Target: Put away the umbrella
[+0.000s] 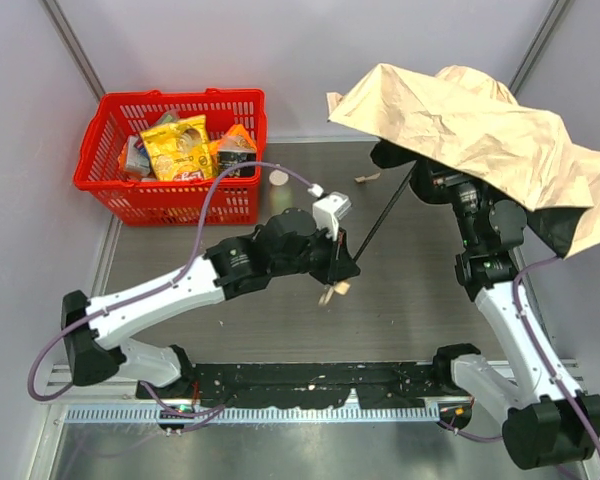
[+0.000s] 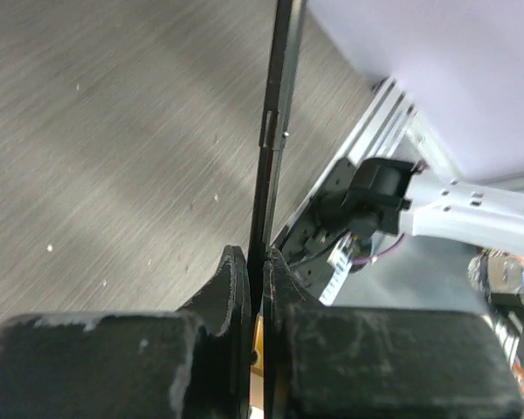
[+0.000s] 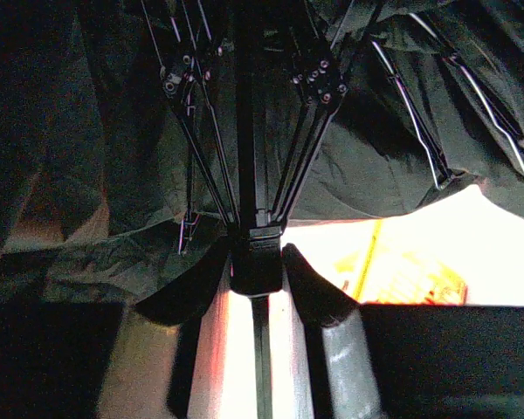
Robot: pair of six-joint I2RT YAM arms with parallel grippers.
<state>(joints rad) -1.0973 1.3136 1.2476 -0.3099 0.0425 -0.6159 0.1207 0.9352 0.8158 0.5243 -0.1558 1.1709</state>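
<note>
The umbrella (image 1: 470, 120) sprawls open at the far right, its light floppy cloth (image 1: 500, 140) draped over the right gripper (image 3: 256, 262), which grasps the slider (image 3: 257, 240), while the left gripper (image 2: 255, 266) is clenched on the thin stiff shaft (image 1: 385, 212), likely the surest hold

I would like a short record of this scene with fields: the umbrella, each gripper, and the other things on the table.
umbrella: beige, spread open at the far right; black shaft slants toward the left arm
left gripper: shut on the shaft, near its handle end
right gripper: under the fabric, closed on the runner where the ribs meet
basket: red, far left, holds snack packets
task state: umbrella not yet folded
</note>
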